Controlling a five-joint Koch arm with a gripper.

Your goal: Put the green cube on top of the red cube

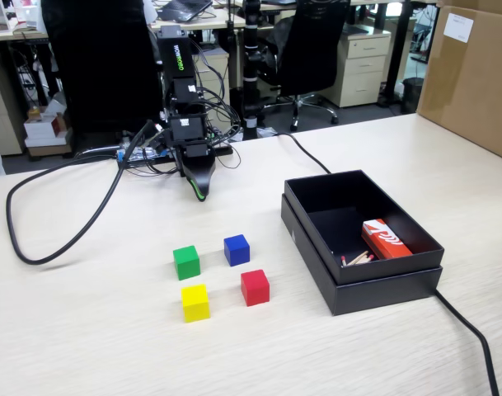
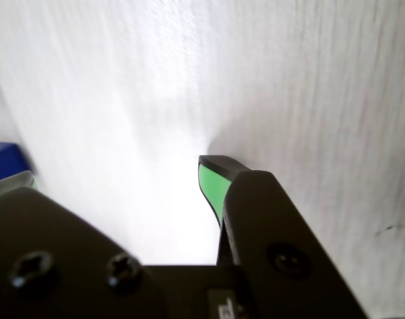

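The green cube [image 1: 185, 261] sits on the pale wood table, at the left of a group of cubes. The red cube [image 1: 255, 286] rests to its right and nearer the front edge, about one cube width away. My gripper [image 1: 201, 195] hangs at the back of the table, tip down just above the surface, well behind both cubes. In the wrist view the gripper [image 2: 116, 174] is open, with bare table between its green-lined fingertips [image 2: 212, 183]. Neither the green cube nor the red cube shows in the wrist view.
A blue cube [image 1: 236, 249] [image 2: 2, 159] stands behind the red one and a yellow cube [image 1: 195, 302] in front of the green one. An open black box [image 1: 382, 285] holding a red-and-white packet [image 1: 385, 238] lies at right. A black cable [image 1: 36, 247] loops at left; a cardboard box [image 1: 473, 74] stands far right.
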